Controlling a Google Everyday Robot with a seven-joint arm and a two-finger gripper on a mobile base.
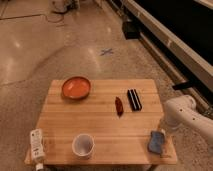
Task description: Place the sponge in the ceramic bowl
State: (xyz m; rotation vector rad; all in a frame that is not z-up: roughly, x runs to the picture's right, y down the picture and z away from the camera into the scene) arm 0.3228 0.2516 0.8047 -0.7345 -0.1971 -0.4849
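1. Centrally, a rectangular table with a light wooden slatted top [100, 122] stands on a glossy speckled floor.
2. The small light-blue rectangular soft sponge with rounded corners [156, 142] lies at the front-right corner of the tabletop, close to both the front and the right edge.
3. The shallow round orange-red ceramic bowl with a glossy inside [76, 87] sits upright near the back-left corner. It holds nothing and is well apart from the sponge, toward the opposite corner.
4. The gripper [161, 132] is at the end of a white robot arm [182, 111] that reaches in over the right edge. It is at the back end of the sponge by the front-right corner. Whether it is released or grasping the sponge cannot be told, nor whether it touches it.
5. A white cylindrical cup [83, 145] stands upright, mouth up, near the front edge, left of centre.
6. A black rectangular bar [134, 99] lies toward the right edge at mid-depth, its long side running back to front.
7. A small dark-red oblong thing [119, 106] lies just beside the bar on its left, apart from it.
8. A white oblong labelled container [36, 147] lies at the front-left corner along the left edge.
9. A blue cross mark [106, 51] is on the floor beyond the back edge.
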